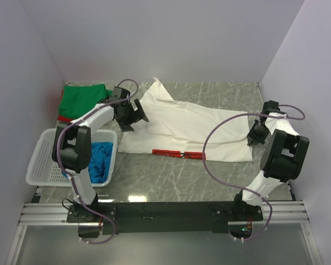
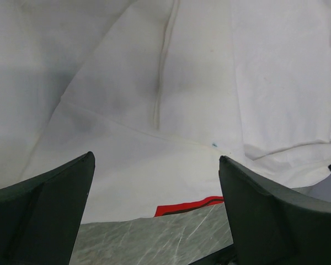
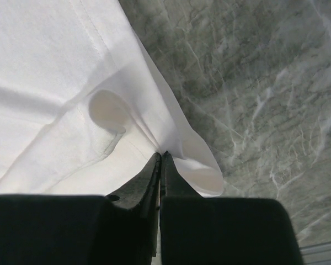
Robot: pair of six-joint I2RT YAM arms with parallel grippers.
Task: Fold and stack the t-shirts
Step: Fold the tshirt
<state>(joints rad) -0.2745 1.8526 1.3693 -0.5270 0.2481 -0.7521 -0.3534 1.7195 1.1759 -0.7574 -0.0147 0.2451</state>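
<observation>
Top external: blue shirt [image 1: 101, 160] in basket [image 1: 43, 157], green shirt [image 1: 83, 100] behind, white shirt [image 1: 198, 124] alongside.

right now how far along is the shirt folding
Looks done: the green shirt lies flat and folded at the back left, a red shirt peeking out at its edge. In hand: the white shirt lies spread out, unfolded; the right end effector is shut on its edge, the left end effector open above it. To do: the blue shirt sits crumpled in the basket.

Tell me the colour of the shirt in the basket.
The shirt in the basket is bright blue; top view shows it best.
</observation>
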